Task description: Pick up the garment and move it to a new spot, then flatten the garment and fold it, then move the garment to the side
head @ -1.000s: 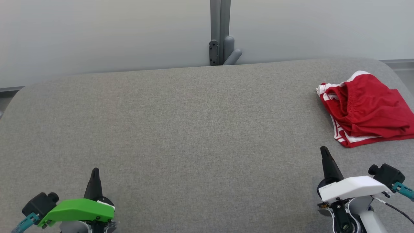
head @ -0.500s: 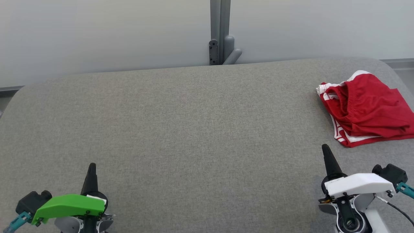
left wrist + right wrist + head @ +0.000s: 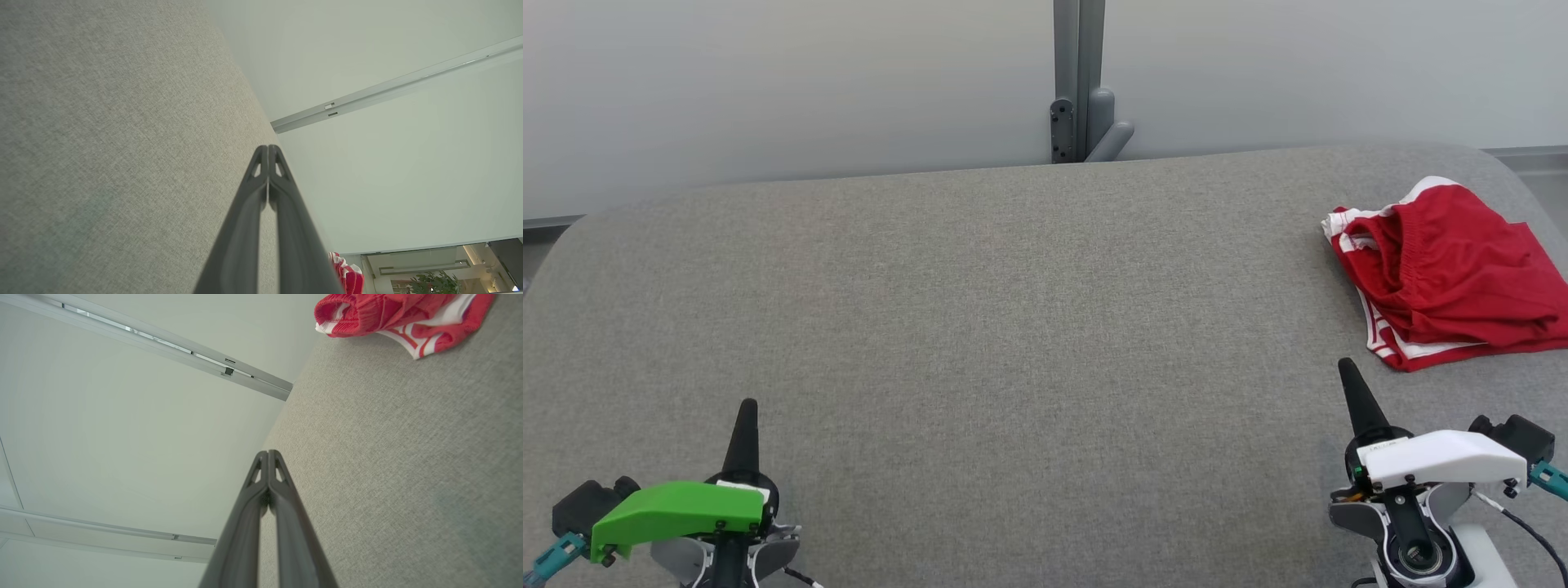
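The garment [image 3: 1450, 273] is a pair of red shorts with white side stripes and white trim. It lies in a loose, rumpled fold near the far right corner of the grey cloth-covered desk [image 3: 1013, 327]. The gathered elastic waistband curves open toward the middle of the desk. A striped white edge peeks out from under the red top layer along its left and near sides. The layers sit unevenly rather than flat.

The right end effector [image 3: 1346, 363], under a white cover, hangs just in front of the garment's near left corner without touching it. Its two dark fingers are pressed tight together, with nothing between them. From the right wrist, its tips [image 3: 268, 452] meet in a point and the shorts [image 3: 392, 314] lie ahead on the grey cloth.

The left end effector [image 3: 746, 404], under a green cover, sits well apart from the garment at the desk's near left. It is likewise closed and empty. From the left wrist, its tips [image 3: 268, 148] are together and a scrap of the red cloth [image 3: 347, 275] shows far off.

A grey post [image 3: 1078, 82] stands against the pale wall behind the desk.
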`<state>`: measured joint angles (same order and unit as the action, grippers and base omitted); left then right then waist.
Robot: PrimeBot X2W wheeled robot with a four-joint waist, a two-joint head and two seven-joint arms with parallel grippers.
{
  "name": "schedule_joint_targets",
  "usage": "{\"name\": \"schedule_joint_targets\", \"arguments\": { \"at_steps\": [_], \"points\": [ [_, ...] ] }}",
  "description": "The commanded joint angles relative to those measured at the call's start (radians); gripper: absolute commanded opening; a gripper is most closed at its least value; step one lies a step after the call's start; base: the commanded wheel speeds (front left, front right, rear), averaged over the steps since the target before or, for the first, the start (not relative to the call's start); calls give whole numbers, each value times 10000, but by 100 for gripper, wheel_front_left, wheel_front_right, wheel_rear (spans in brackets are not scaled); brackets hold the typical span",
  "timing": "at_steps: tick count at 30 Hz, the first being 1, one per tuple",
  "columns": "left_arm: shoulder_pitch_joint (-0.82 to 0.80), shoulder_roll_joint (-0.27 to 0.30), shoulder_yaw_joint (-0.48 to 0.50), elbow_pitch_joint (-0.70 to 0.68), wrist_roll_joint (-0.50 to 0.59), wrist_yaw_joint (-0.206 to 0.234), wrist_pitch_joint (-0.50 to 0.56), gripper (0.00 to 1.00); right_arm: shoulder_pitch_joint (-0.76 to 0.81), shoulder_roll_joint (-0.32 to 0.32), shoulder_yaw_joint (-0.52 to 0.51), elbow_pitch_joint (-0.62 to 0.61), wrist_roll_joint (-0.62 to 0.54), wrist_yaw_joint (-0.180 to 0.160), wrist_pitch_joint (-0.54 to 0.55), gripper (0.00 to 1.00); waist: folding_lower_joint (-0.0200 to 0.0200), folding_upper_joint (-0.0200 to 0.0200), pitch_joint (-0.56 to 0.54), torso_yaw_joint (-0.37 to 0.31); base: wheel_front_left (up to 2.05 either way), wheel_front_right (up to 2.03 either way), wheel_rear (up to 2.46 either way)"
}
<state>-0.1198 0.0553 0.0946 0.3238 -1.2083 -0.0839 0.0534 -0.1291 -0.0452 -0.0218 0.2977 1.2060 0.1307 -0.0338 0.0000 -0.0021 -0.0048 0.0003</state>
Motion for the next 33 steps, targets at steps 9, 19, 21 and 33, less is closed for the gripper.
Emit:
{"name": "schedule_joint_targets", "arguments": {
  "at_steps": [9, 19, 21, 33],
  "points": [
    [-367, 9, 239, -35, -899, -154, 287, 0, -292, -61, -109, -10, 895, 4, 213, 0, 0, 13, 14, -1, 0, 0, 0],
    [-513, -5, 430, 1, -1645, -238, 556, 0, -338, -66, -184, 28, 1742, 3, 389, 0, 0, 15, 30, -1, 0, 0, 0],
    [-533, -8, 465, 8, -1793, -255, 615, 0, -357, -66, -198, 34, 1900, 4, 424, 0, 0, 15, 34, -1, 0, 0, 0],
    [-663, -26, 666, 55, -2650, -351, 897, 0, -434, -68, -283, 72, 2800, 3, 604, 0, 0, 17, 53, -2, 0, 0, 0]
  ]
}}
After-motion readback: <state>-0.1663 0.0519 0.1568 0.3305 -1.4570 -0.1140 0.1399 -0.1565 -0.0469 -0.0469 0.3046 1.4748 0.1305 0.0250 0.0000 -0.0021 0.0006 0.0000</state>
